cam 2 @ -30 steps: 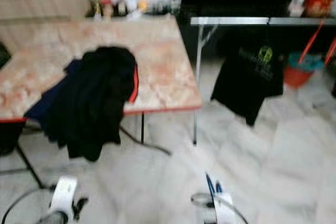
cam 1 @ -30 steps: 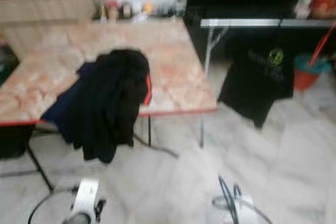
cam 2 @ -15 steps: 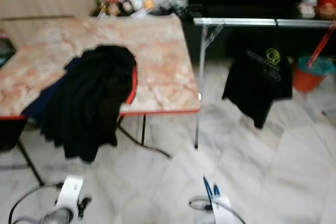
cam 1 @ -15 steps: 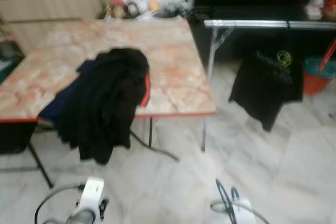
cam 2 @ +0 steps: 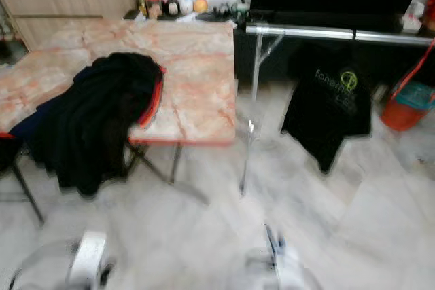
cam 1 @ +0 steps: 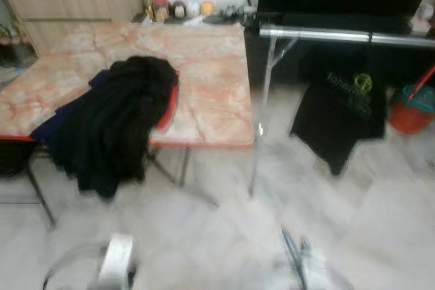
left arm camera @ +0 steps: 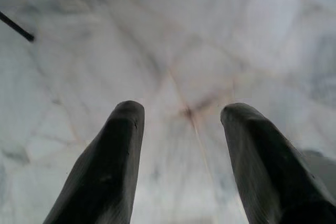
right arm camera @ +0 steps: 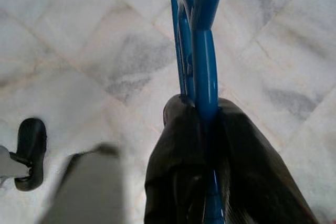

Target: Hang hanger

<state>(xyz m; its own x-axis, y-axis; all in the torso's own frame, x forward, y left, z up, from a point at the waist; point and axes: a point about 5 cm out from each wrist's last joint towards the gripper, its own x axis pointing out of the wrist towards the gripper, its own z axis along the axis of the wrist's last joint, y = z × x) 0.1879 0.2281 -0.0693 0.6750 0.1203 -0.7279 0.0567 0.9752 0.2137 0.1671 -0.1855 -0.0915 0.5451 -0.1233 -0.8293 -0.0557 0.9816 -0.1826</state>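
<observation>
Evenly lit indoor scene, soft with motion blur in both eye views; wrist views are sharper, with near parts defocused.

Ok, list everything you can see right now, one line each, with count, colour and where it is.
Marble-patterned folding table: one, pink-orange, red edge, ahead on the left.
Pile of dark clothes: one, black and navy, draped over the table's front edge.
Metal clothes rail: one, silver, ahead on the right.
Black T-shirt with green print: one, hanging from the rail.
Bucket: one, orange-red, floor at far right.
Blue plastic hanger: one, pinched in the right gripper.
Left gripper: black fingers apart, over the marble floor.
</observation>
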